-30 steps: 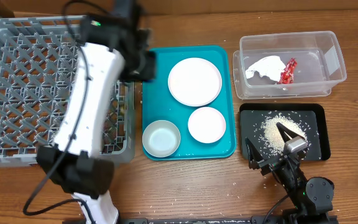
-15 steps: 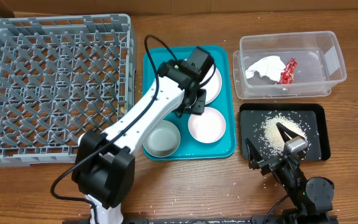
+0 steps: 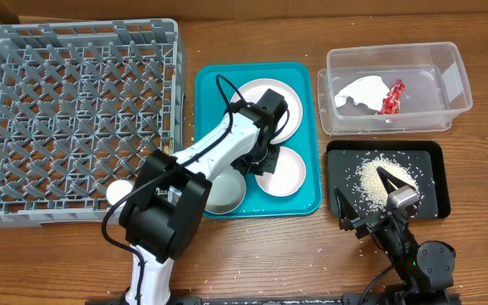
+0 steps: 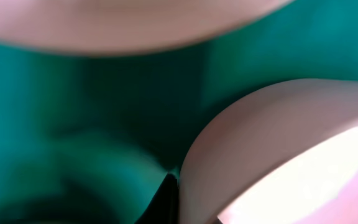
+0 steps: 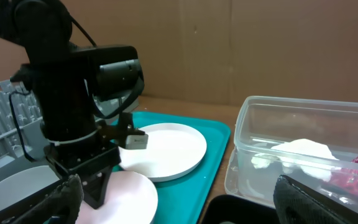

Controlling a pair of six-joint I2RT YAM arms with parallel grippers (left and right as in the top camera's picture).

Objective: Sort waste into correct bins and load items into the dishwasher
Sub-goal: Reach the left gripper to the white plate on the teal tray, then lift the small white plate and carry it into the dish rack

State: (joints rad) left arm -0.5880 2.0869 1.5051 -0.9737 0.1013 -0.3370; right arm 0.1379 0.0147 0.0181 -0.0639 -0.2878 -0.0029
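Note:
My left gripper (image 3: 259,159) is down in the teal tray, between the large white plate (image 3: 288,119) and the small white bowl (image 3: 285,174), at the bowl's left rim. The right wrist view shows its dark tip (image 5: 95,198) against that rim. The left wrist view is a blur of bowl (image 4: 278,143) and tray, and its jaws cannot be made out. The other bowl (image 3: 219,193) is partly under the arm. My right gripper (image 3: 361,185) is open and empty over the black tray (image 3: 430,161) by the rice (image 3: 378,176). No chopsticks show.
The clear tub (image 3: 447,76) at back right holds the white napkin (image 3: 358,91) and the red wrapper (image 3: 390,97). The grey dish rack (image 3: 58,110) fills the left side. The teal tray (image 3: 310,199) sits mid-table. Loose rice grains dot the wood near the front.
My left arm swung from over the dish rack to the teal tray, then dropped lower, from the plate's edge to the small bowl's rim. The right arm has not moved.

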